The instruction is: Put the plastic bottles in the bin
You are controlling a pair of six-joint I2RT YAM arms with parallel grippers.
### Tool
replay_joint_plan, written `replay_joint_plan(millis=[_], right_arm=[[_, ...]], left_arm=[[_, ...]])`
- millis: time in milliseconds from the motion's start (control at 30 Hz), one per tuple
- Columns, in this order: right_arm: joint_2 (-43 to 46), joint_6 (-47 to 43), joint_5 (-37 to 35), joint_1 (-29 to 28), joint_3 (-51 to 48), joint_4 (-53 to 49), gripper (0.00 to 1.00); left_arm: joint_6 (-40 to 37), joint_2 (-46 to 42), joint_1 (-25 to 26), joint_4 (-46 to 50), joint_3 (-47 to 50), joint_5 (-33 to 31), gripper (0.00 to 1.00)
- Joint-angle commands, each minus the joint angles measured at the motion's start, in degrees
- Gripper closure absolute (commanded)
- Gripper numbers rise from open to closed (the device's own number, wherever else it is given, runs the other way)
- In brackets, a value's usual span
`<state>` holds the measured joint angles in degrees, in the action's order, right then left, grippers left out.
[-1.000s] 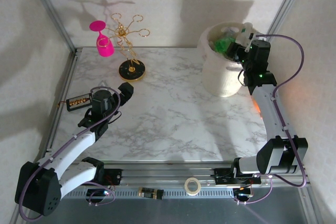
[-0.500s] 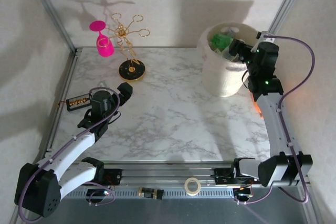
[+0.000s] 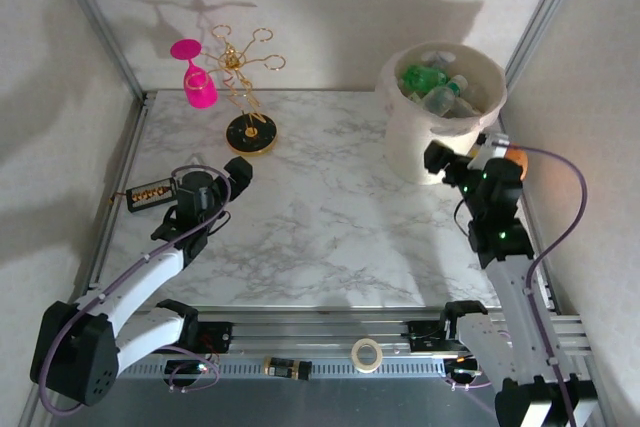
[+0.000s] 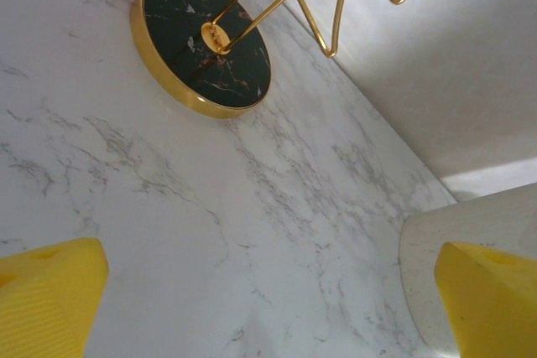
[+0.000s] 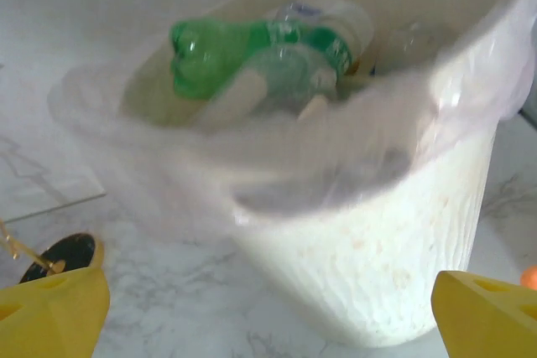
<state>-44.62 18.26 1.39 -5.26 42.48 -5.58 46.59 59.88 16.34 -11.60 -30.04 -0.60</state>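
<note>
The bin (image 3: 430, 152) stands at the back right of the marble table, a cream-white bucket lined with a clear bag. Several plastic bottles (image 3: 432, 82) lie inside, green and clear ones. In the right wrist view a green bottle (image 5: 222, 52) lies on top in the bin (image 5: 377, 241). My right gripper (image 3: 465, 155) hangs open just in front of the bin's near side, nothing between its yellow fingertips (image 5: 50, 312). My left gripper (image 3: 237, 175) stands open and empty over the left of the table, its fingertips (image 4: 46, 299) far apart.
A gold wire rack on a black round base (image 3: 250, 133) holds a pink wine glass (image 3: 198, 77) at the back left. A small black studded box (image 3: 150, 194) lies by the left gripper. An orange figure (image 3: 515, 158) sits right of the bin. A tape roll (image 3: 367, 354) lies below the table edge.
My right gripper has pulled back from over the bin's rim to its near side and lower, and its jaws have opened wider. The left arm has stayed put.
</note>
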Motion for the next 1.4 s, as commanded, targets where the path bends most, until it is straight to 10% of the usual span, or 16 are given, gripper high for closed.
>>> replay_joint_plan(millis=[0, 767, 1367], right_arm=[[3.6, 1.1, 0.8, -0.7, -6.4, 4.8, 0.01], [-35.4, -17.8, -14.9, -0.4, -21.7, 58.4, 0.01], [-44.1, -15.9, -11.2, 3.4, -31.0, 81.7, 0.01]], left_arm=[[-2.6, 1.3, -0.8, -1.7, -1.7, -2.8, 0.0], [-27.3, 8.9, -4.2, -18.6, 4.1, -37.4, 0.0], [-44.3, 28.4, -3.5, -54.2, 10.9, -37.8, 0.01]])
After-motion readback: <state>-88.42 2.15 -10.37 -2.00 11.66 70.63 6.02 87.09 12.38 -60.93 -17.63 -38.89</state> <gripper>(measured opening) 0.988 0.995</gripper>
